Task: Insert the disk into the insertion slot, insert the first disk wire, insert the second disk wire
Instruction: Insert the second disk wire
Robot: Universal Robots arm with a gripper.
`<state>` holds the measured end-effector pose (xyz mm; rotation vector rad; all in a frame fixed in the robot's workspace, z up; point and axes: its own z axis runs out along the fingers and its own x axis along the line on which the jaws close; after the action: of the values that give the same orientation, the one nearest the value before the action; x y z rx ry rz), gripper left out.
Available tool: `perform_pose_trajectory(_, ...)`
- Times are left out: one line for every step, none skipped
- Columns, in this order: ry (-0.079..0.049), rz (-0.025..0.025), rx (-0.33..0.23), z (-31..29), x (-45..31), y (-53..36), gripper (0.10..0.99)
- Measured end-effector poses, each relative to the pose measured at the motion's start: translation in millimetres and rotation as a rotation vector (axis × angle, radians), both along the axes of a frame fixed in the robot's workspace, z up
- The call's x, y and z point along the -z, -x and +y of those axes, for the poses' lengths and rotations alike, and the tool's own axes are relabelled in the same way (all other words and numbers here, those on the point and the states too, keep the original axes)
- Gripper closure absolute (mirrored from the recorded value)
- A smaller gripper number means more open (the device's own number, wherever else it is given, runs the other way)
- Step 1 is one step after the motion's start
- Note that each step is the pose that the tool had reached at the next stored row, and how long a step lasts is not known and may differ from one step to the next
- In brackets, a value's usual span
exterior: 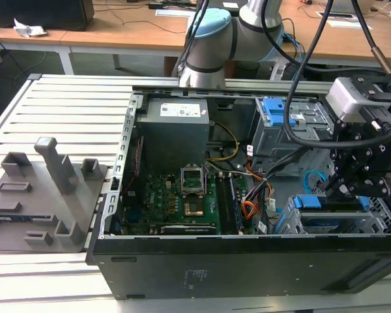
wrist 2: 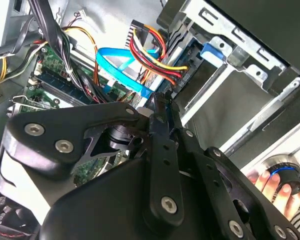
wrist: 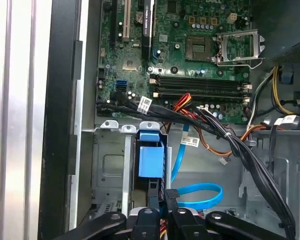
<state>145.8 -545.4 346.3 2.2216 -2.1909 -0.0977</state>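
I have the gripper [exterior: 342,184] low inside the open computer case [exterior: 247,261], at three o'clock in the exterior view, just above the insertion slot [exterior: 332,222] holding the blue-tabbed disk [wrist: 151,160]. Its jaws look nearly closed; I cannot tell on what. The second disk wire [wrist: 202,196] loops just beside the fingertips [wrist: 171,200], leaving little room there.

Low silver insertion slot [exterior: 342,222] at the exterior view's near right of the open case, perforated walls, blue-fronted disk [wrist: 151,160] seated inside. Light blue second disk wire [wrist: 202,196] curving in a loop just beside the cage, dark plug [wrist: 171,194] at its end. Red-orange first disk wire [exterior: 249,210] lying between motherboard and cage.
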Motion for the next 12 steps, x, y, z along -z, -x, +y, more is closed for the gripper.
perform_pose_trajectory(0.000,0.0003,0.001,0.0,0.4,-1.1,0.922)
perform_pose_trajectory(0.000,0.0005,0.004,0.0,0.9,-2.0,0.922)
perform_pose_trajectory(0.000,0.0005,0.010,-0.1,1.1,-2.1,0.922)
perform_pose_trajectory(0.000,0.0005,0.033,0.0,2.0,-2.2,0.922)
perform_pose_trajectory(0.000,0.0005,0.038,0.0,2.2,-2.3,0.922)
perform_pose_trajectory(0.000,0.0004,0.038,0.0,2.4,-2.3,0.922)
perform_pose_trajectory(0.000,0.0005,0.038,0.0,2.7,-2.3,0.922)
perform_pose_trajectory(0.000,0.0005,0.038,-0.1,3.1,-2.3,0.922)
perform_pose_trajectory(0.000,0.0004,0.038,-0.5,4.1,-2.3,0.922)
perform_pose_trajectory(0.000,0.0004,0.038,-0.7,4.7,-2.3,0.922)
perform_pose_trajectory(0.000,0.0004,0.038,-1.0,5.1,-2.3,0.922)
perform_pose_trajectory(0.000,0.0004,0.038,-1.3,5.3,-2.3,0.922)
